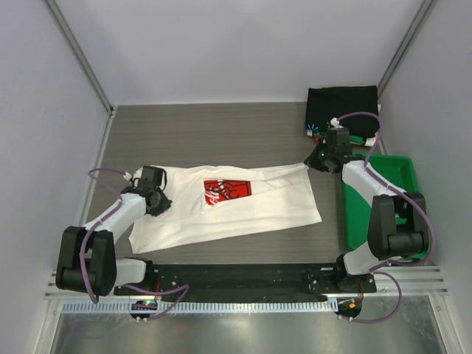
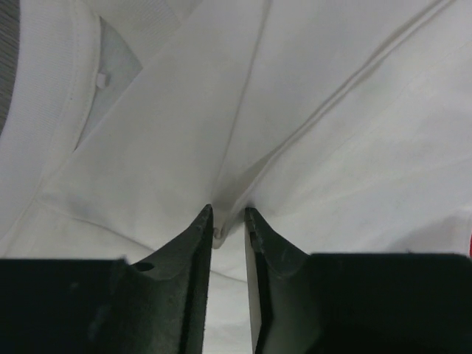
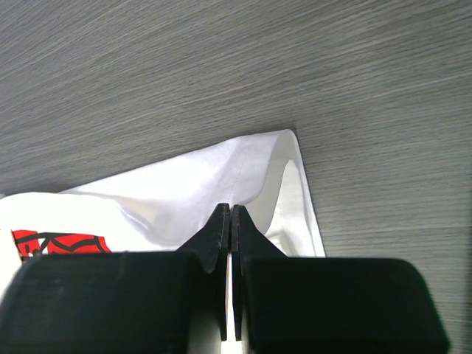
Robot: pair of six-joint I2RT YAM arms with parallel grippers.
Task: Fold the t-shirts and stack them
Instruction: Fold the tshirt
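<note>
Right gripper clamps shut on the white t-shirt at its upper-right corner, while left gripper narrowly pinches a thin ridge that could slip under tension.

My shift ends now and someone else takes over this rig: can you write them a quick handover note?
The left pincer has its jaws narrow around a ridge of the white t-shirt near its collar; whether it grips is unclear.
The right pincer is shut on that shirt's far right corner, raised a little off the table.
The white t-shirt lies partly folded mid-table, print up. The black t-shirt sits folded in the far right corner, and the green tray is by the right arm.
Done: black one folded.
Left: finish folding the white one and stack it.
</note>
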